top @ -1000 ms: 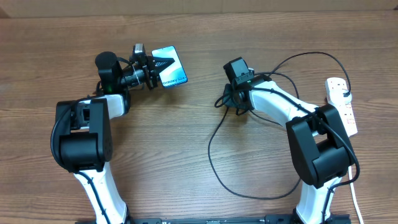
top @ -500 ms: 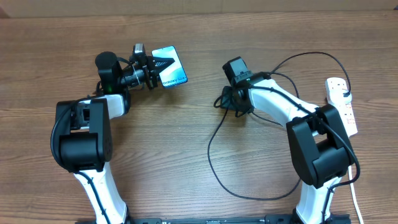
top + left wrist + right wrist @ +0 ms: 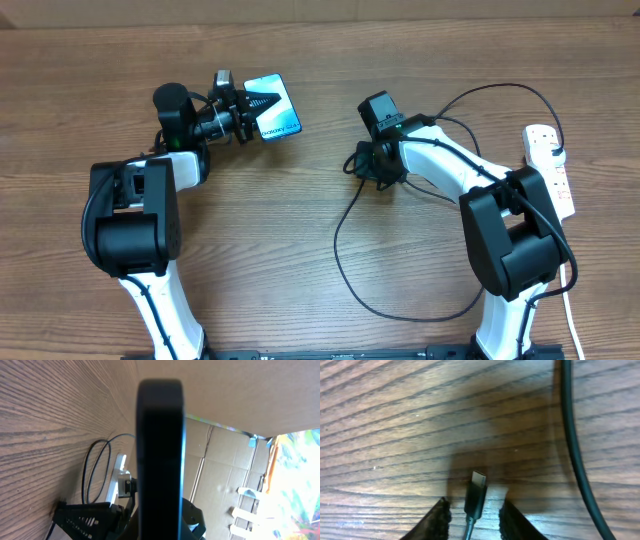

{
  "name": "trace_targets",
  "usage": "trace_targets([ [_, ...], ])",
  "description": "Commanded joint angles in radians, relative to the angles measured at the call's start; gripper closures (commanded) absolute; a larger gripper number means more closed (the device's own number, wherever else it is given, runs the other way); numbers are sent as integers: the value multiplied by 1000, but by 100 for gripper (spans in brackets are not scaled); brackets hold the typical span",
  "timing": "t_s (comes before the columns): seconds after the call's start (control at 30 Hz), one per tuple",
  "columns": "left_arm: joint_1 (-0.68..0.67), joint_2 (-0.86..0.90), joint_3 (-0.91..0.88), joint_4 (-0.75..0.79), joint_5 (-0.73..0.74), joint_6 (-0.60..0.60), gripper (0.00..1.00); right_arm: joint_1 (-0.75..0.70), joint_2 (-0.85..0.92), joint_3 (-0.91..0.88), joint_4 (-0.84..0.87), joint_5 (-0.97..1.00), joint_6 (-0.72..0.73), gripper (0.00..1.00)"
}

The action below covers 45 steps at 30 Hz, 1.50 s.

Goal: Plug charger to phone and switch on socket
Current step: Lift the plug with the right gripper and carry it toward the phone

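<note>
The phone (image 3: 272, 106), its cyan screen up, is held above the table at the back left, and my left gripper (image 3: 260, 104) is shut on it. The left wrist view shows the phone (image 3: 160, 455) edge-on as a dark bar, with one finger (image 3: 85, 520) beside it. The charger cable (image 3: 345, 250) loops over the table's middle. Its small plug tip (image 3: 476, 494) lies on the wood between the fingers of my right gripper (image 3: 472, 506), which is open with a gap on each side. In the overhead view this gripper (image 3: 363, 166) is low over the table. The white socket strip (image 3: 552, 175) lies at the far right.
The cable rises in an arc (image 3: 500, 90) toward the strip, and another stretch (image 3: 574, 445) passes right of my right fingers. The strip's thick white cord (image 3: 572, 315) runs toward the front edge. Cardboard boxes (image 3: 225, 460) stand beyond the table.
My right gripper has shifted slightly down and left over the plug tip. The left gripper and the phone have not moved.
</note>
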Motion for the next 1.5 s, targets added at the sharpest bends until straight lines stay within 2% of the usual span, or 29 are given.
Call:
trace_targets([
  [0.0, -2, 2, 30, 15, 22, 23, 96, 6, 53, -16, 8, -8, 2, 73],
  [0.43, -2, 2, 30, 15, 19, 19, 96, 6, 59, -16, 16, 10, 2, 84],
  [0.67, -2, 2, 30, 15, 19, 19, 96, 6, 69, -16, 15, 10, 2, 96],
  [0.93, -1, 2, 30, 15, 19, 31, 96, -4, 61, 18, -47, 4, -7, 96],
  [1.13, -1, 2, 30, 9, 20, 98, 96, -29, -1, 88, -132, -185, -225, 96],
  [1.47, -3, 2, 30, -4, 11, 221, 96, -34, -166, 88, -202, -438, -452, 96],
])
